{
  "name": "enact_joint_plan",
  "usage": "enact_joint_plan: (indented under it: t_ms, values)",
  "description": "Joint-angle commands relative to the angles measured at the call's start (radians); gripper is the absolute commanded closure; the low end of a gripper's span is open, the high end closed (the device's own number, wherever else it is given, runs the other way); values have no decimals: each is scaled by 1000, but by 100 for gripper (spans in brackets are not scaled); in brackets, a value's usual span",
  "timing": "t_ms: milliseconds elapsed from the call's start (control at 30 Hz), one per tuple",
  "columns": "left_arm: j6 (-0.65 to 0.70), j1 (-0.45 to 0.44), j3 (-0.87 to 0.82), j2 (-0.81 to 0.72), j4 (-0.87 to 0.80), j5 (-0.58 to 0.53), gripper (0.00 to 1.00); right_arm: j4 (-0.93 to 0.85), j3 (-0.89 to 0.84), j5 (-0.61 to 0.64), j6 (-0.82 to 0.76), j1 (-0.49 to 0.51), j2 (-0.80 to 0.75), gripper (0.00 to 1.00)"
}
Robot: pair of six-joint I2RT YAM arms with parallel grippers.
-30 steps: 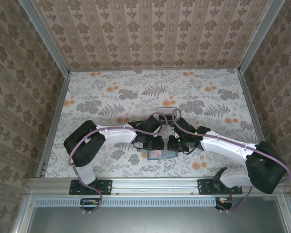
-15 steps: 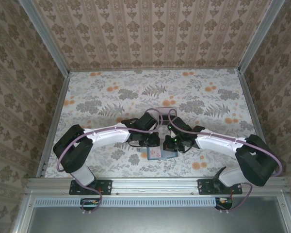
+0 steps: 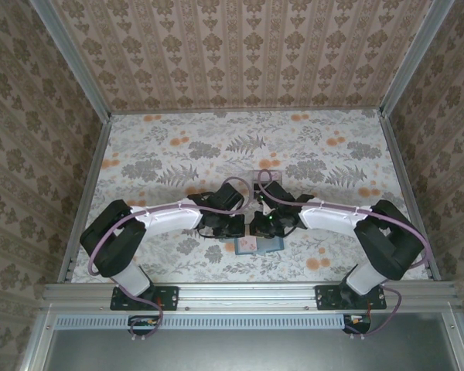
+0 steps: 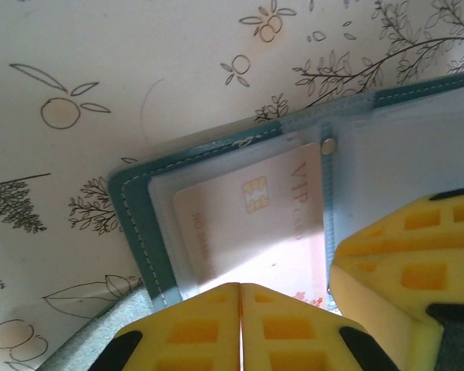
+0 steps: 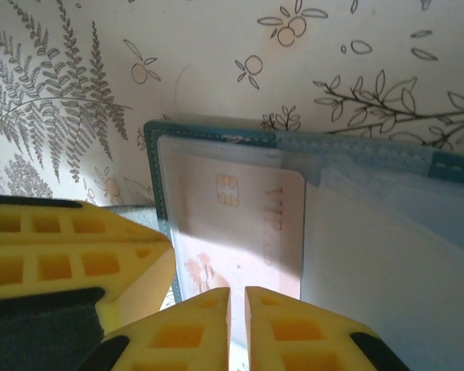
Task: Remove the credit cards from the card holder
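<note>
There we were, both arms reaching inward over the flowered table and meeting nose to nose near its front edge. From above we saw the left arm rise from its base, kink at an elbow out on the left and run its pale forearm rightward, wrist tipped down. The right arm mirrored it, with its elbow out on the right, its forearm running leftward and its wrist tipped down too. Purple cables looped along both. Right under the two wrists lay the card holder, opened flat on the table between the two bases, a teal border framing grey-blue pockets. The left gripper and the right gripper hung tip to tip over it. Through the left wrist camera we found the left pads pressed flush together along one seam. Their tips sat at the near edge of a pale pink credit card, which was tucked in a clear pocket of the holder with its chip and "VIP" lettering readable. A small metal stud showed at the card's corner, and one yellow finger of the right gripper crowded in just beside it. Through the right wrist camera the right pads were drawn almost together, a thin slit between them, tips over that same card's near edge. Whether that slit pinched anything, we could not tell.
</note>
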Motion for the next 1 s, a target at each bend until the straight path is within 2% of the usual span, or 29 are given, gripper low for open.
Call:
enact_joint_plan:
  t_ms: [0,267,700,967]
  values:
    - [7,7,-15,-4,13,18,92,-5,36,-22,11,0,39,85]
    - [5,8,-33,13,24,22,92,-57,44,13,-11,-2,62,72]
    - [11,10,-44,29,8,8,92,-179,76,115,-60,-2,52,68]
    - [13,8,-16,17,-8,8,93,-167,75,90,-58,-2,11,67]
